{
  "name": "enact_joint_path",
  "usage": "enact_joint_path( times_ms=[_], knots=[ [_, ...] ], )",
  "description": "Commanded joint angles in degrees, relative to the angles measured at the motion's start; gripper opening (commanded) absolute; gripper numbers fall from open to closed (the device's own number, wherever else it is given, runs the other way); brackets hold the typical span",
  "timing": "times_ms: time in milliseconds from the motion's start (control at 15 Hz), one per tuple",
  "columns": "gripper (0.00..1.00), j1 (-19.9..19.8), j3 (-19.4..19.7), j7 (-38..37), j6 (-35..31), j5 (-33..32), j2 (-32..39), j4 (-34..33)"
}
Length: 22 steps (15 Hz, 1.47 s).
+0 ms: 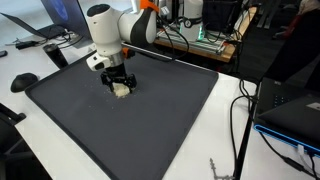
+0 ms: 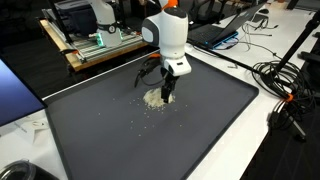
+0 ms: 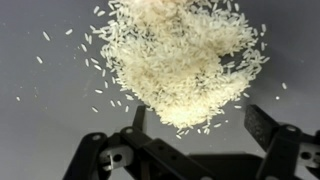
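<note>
A small heap of white rice grains (image 3: 175, 55) lies on a dark grey mat (image 1: 150, 120). It also shows in both exterior views as a pale patch (image 1: 122, 91) (image 2: 155, 98). My gripper (image 3: 198, 125) hangs low over the mat right at the heap's edge. Its two black fingers are spread apart with part of the heap between them. In the exterior views the gripper (image 1: 119, 83) (image 2: 168, 88) points straight down at the heap. Loose grains are scattered around the pile (image 2: 150, 110).
The mat covers most of a white table (image 1: 225, 140). A wooden shelf with electronics (image 2: 95, 45) stands behind. Cables (image 1: 240, 120) and a laptop (image 1: 295, 105) lie at one side, a black mouse (image 1: 22, 80) and another laptop (image 1: 40, 25) at the other.
</note>
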<state>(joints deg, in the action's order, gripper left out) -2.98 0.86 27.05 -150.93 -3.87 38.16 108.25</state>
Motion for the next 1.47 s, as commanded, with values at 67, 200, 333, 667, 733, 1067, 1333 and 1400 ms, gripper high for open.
enact_joint_path(
  times_ms=[67,200,333,667,733,1067,1333,1400],
  knots=[
    [1.00,-1.74,-1.42,-0.67,0.58,-2.30,2.64,-2.87],
    [0.99,-2.05,-1.66,-0.39,1.15,-2.21,3.03,-3.26],
    [0.77,-2.27,-1.82,-0.47,1.74,-2.05,3.01,-3.46],
    [0.41,-2.65,-2.01,-0.42,3.22,-1.98,2.68,-3.91],
    [0.33,-2.68,-1.90,-0.49,3.36,-2.06,2.65,-4.01],
    [0.00,-2.89,-1.65,-0.59,4.18,-2.53,2.20,-4.29],
    [0.02,-2.43,-1.14,-1.19,4.39,-3.32,1.97,-4.19],
    [0.02,-2.27,-0.98,-1.31,4.48,-3.59,1.89,-4.18]
  ],
)
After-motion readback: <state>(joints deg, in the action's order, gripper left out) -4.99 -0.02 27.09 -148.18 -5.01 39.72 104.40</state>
